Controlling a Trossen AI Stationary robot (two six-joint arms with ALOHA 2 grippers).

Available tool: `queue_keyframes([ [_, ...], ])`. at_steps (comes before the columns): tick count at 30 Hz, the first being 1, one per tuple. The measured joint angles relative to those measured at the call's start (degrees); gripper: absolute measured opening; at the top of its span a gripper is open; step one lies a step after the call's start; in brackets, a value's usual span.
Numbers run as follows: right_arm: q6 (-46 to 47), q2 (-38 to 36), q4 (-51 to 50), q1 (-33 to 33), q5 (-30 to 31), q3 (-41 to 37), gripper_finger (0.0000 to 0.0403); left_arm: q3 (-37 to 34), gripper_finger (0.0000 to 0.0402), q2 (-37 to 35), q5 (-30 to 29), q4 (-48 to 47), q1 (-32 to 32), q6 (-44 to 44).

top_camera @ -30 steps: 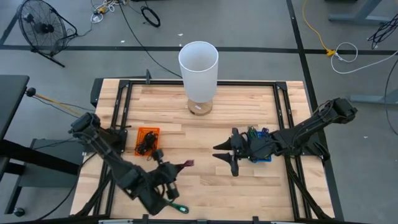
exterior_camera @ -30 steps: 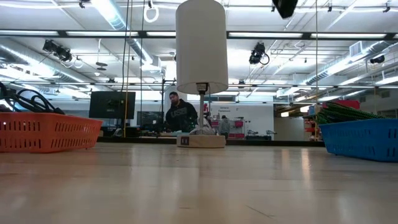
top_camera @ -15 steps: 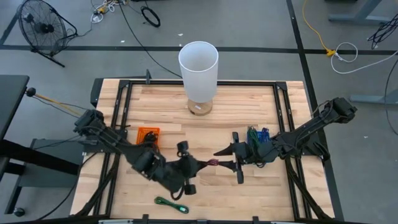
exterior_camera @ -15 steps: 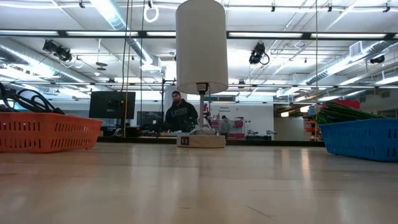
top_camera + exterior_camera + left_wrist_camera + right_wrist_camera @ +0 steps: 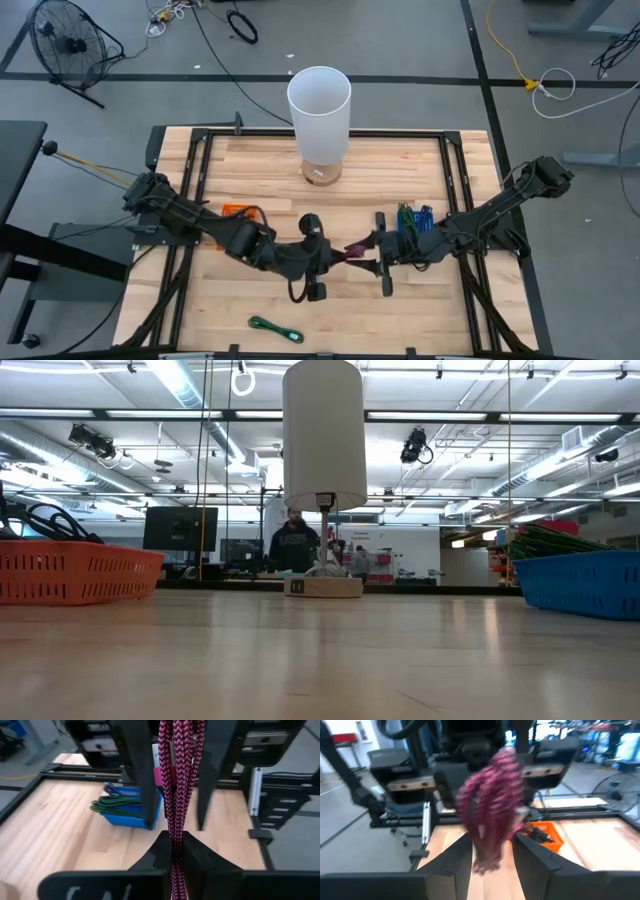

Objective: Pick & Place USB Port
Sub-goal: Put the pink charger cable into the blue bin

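A pink braided cable bundle (image 5: 347,252) is held above the table's middle by my left gripper (image 5: 333,256), which is shut on it. In the left wrist view the cable (image 5: 176,795) runs forward from my left gripper (image 5: 175,851). My right gripper (image 5: 364,255) faces it from the table's right and is open. Its two fingers (image 5: 142,775) stand on either side of the cable's free end (image 5: 492,805). Whether they touch it, I cannot tell. Neither gripper shows in the low view. My left gripper pinches the pink cable bundle (image 5: 175,862) between its two fingers, several strands together. The fingers come level from the table's left and lie along the strands. The bundle is lifted clear of the table and sticks out past the fingertips toward my right gripper.
A white lamp (image 5: 319,100) stands at the far middle of the table. An orange basket (image 5: 240,211) with dark cables sits at the left, partly under my left arm. A blue basket (image 5: 416,222) with green cables is at the right. A green cable (image 5: 275,328) lies near the near edge.
My left gripper has carried the pink cable up from the near edge toward the table's middle and right, bringing its free end between my right gripper's fingers. The green cable has stayed on the table. My right gripper has shifted slightly toward the near edge.
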Motion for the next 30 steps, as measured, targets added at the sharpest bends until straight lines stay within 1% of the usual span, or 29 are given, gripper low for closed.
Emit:
queue_keyframes([
  [2, -0.05, -0.01, 0.41, 0.00, 1.61, 0.00, 0.0137, 0.00, 0.0022, 0.02, 1.26, 0.29, 0.12, -0.15],
  [4, -0.20, 0.00, 0.30, 0.04, 2.34, 0.00, 0.0122, 0.00, 0.0022, 0.04, 1.40, 0.25, 0.12, -0.33],
  [6, -0.86, 0.00, 0.39, 0.04, 2.47, 0.00, 0.0091, 0.00, 0.0028, 0.07, 1.38, 0.25, 0.12, -0.35],
  [9, -1.37, 0.00, 0.43, 0.04, 2.52, 0.00, 0.0024, 0.00, 0.0039, 0.08, 0.94, 0.15, 0.14, -0.67],
  [10, -1.38, -0.01, 0.51, 0.04, 2.58, 0.00, 0.0016, 0.00, 0.0042, 0.09, 0.78, 0.12, 0.12, -0.72],
  [13, -0.59, -0.02, 0.65, 0.04, 3.16, 0.00, 0.0015, 0.00, 0.0048, 0.10, 0.71, 0.05, 0.12, -0.32],
  [17, 0.71, 0.00, -0.13, 0.07, 5.92, 0.00, 0.0008, 0.00, 0.0054, 0.11, 0.09, -0.39, 0.21, -0.26],
  [21, 0.72, -0.03, -0.45, 0.07, 6.04, 0.00, 0.0008, -0.02, 0.0055, 0.09, 0.12, -0.55, 0.19, 1.56],
  [26, 0.83, -0.88, -2.48, 1.15, 7.18, 0.00, 0.0007, 0.00, 0.0056, -0.22, -2.15, -2.76, -0.16, 2.89],
  [28, 1.49, -1.69, -3.63, 1.97, 10.05, 0.00, 0.0007, -0.02, 0.0057, -0.94, -3.46, -4.89, -0.47, 2.93],
  [30, 2.82, -2.76, -6.99, 2.89, 13.77, 0.00, 0.0007, -0.02, 0.0057, -1.80, -5.30, -6.15, -1.01, 2.53],
])
